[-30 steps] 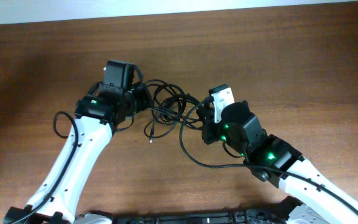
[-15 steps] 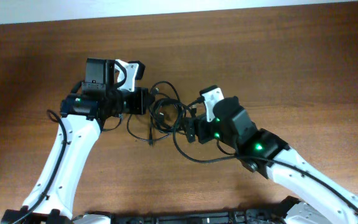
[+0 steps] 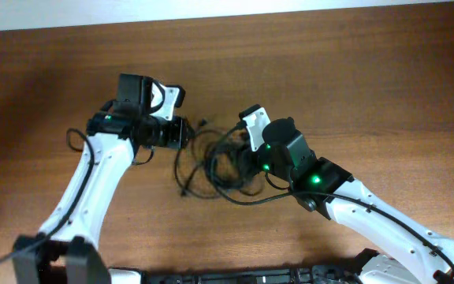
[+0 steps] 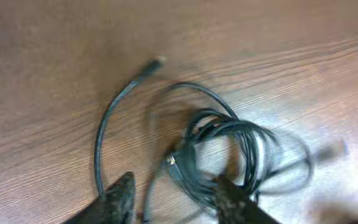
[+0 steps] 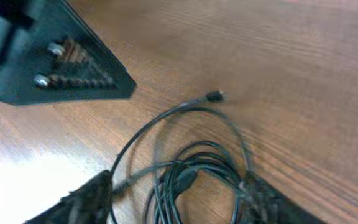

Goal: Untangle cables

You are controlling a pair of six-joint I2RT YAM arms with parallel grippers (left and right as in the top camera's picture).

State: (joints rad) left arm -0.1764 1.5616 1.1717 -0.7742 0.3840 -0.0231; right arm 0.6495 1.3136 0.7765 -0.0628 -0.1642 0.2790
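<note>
My left claw and right claw both gape, released, with the knotted cables dropping between them, near both.

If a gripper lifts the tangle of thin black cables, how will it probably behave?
Probably floppy: the tangle of thin black cables is in loose, uneven loops, so it should sag. It looks light, being thin cord. The free plug end trails apart from the loops, so it may drag or swing behind.

Cables: thin black cords tangled in 1 loose coiled bundle, dropping toward the table. 1 plug end sticks out free on the far side; 1 strand trails toward the near side.
</note>
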